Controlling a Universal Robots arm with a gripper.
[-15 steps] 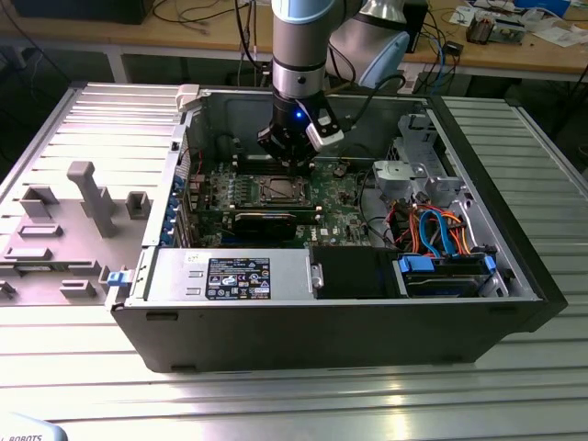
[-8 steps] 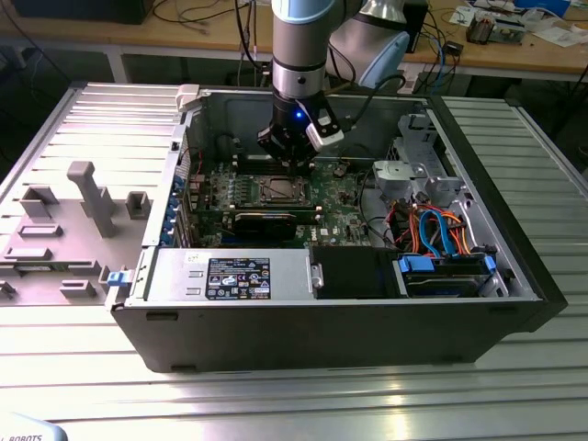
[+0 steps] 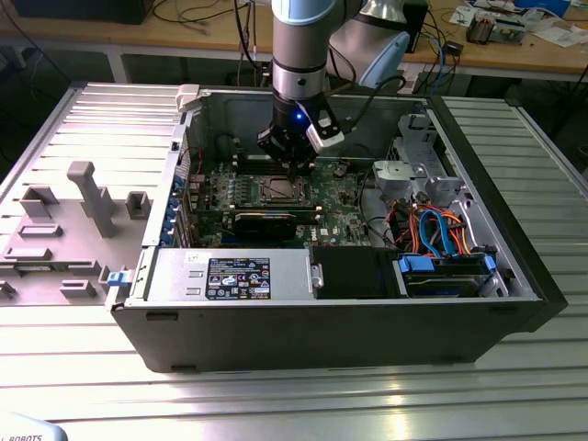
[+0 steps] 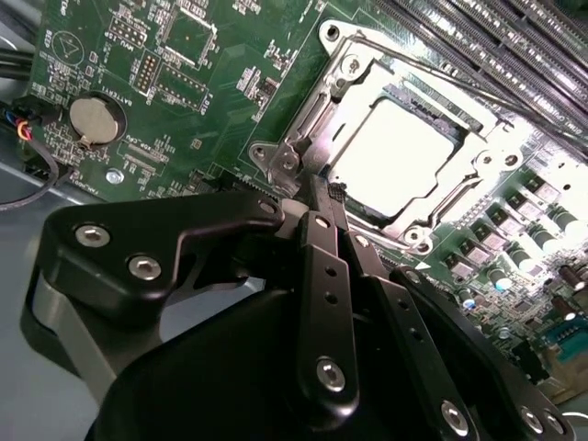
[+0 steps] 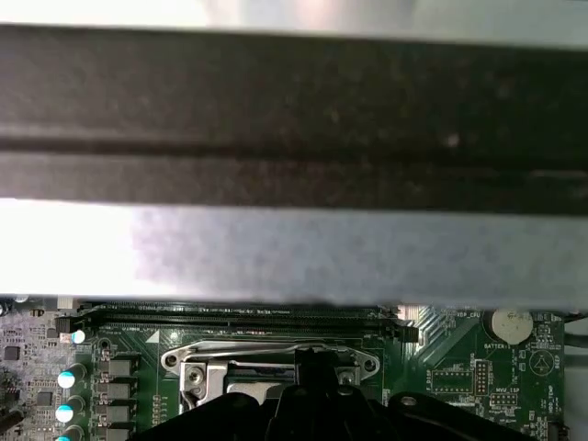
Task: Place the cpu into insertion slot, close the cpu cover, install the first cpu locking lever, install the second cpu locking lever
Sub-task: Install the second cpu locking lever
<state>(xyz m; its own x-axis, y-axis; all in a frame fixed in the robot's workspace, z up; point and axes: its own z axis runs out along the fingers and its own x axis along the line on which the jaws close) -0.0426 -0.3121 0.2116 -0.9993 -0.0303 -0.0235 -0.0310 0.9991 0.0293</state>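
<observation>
Exterior view first: the arm [image 3: 299, 55] reaches down into the open case [image 3: 331, 312], which lies on the ribbed metal table [image 3: 276, 404]. The gripper [image 3: 296, 168] hangs right over the green board [image 3: 248, 197], its tips at the far edge of the slot [image 3: 280, 191]. A long black card [image 3: 266, 220] lies just in front of the slot, and orange and blue cables [image 3: 436, 230] bunch up towards the exterior view's right. A grey fixture tray [image 3: 64, 230] sits outside the case, on the exterior view's left.

Over to the second wrist view: the gripper [image 4: 317, 197] has its black fingers [image 4: 326, 276] pressed together, clenched with nothing visible between them. The tips sit at the corner of the slot [image 4: 303, 129], at the silvery rim. The cpu [image 4: 395, 152] lies flat in the slot, its grey top glaring bright. The cover [image 4: 478, 165] is down around it, the chip showing through the window. A coin battery [image 4: 95, 120] sits well apart on the board [image 4: 202, 92], and memory slots [image 4: 496, 41] run past the far side.

First wrist view now: the gripper [image 5: 317, 363] meets the slot [image 5: 266, 363] to the right of the middle of its metal frame. A memory slot [image 5: 239, 320] runs just behind, the battery [image 5: 511, 323] off to one side, and a dark case wall [image 5: 294, 110] looms beyond.
</observation>
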